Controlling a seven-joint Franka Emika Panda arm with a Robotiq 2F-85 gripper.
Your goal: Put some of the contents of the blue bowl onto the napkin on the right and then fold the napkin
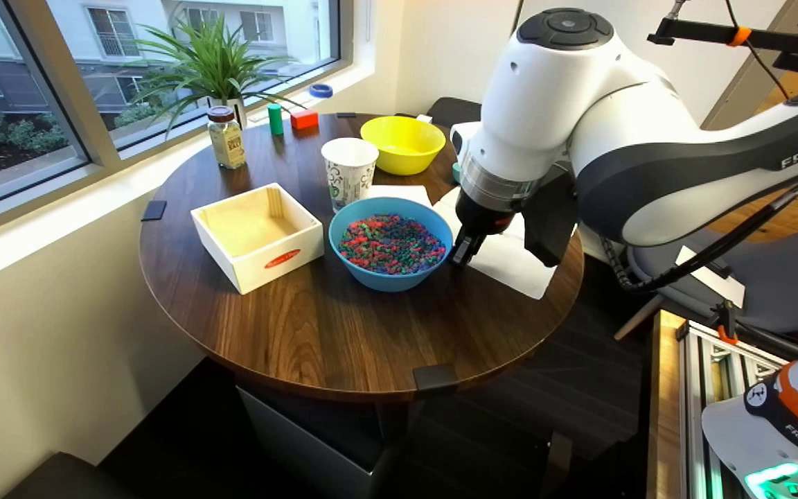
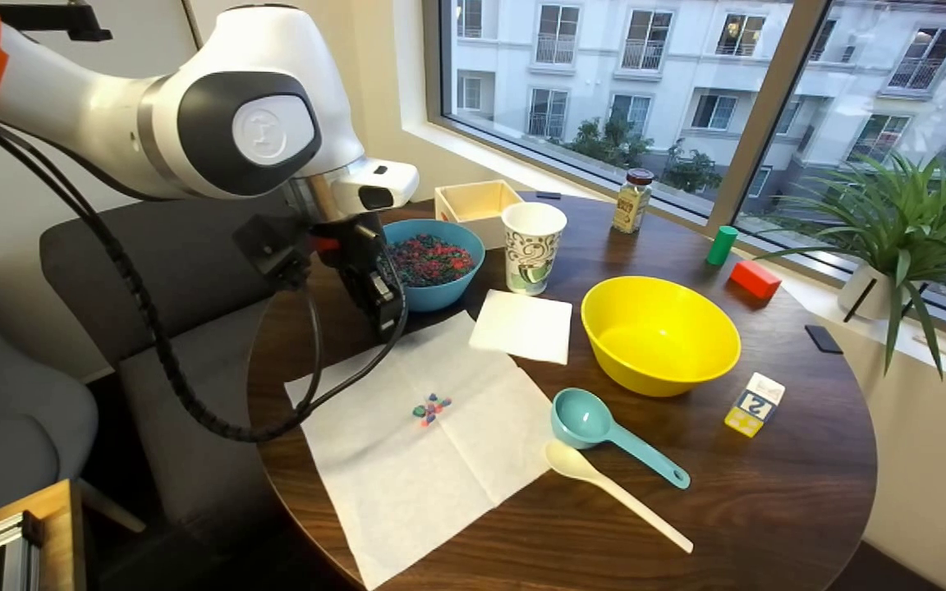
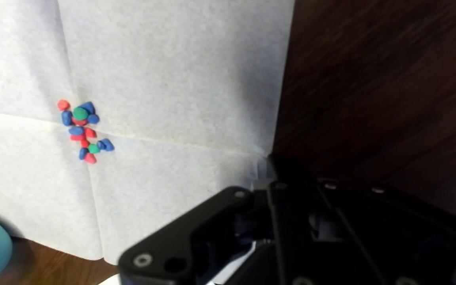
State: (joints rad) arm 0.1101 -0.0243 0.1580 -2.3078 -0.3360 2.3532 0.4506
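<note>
the claw (image 1: 463, 254) is at the napkin (image 2: 407, 472) edge, beside the blue bowl (image 1: 391, 281); parted or pinching, i can't tell.

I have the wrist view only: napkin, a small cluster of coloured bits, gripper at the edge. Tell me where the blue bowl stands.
Observer: In both exterior views the blue bowl stands close beside the gripper.

Operator: Report what's in it.

Observer: A broad heap of bits, red, green and blue, spread right across its inside.

Operator: Now describe the stretch of sheet that runs out of my picture.

Observer: In an exterior view, that part of the napkin lies spread open, not folded over.
</note>
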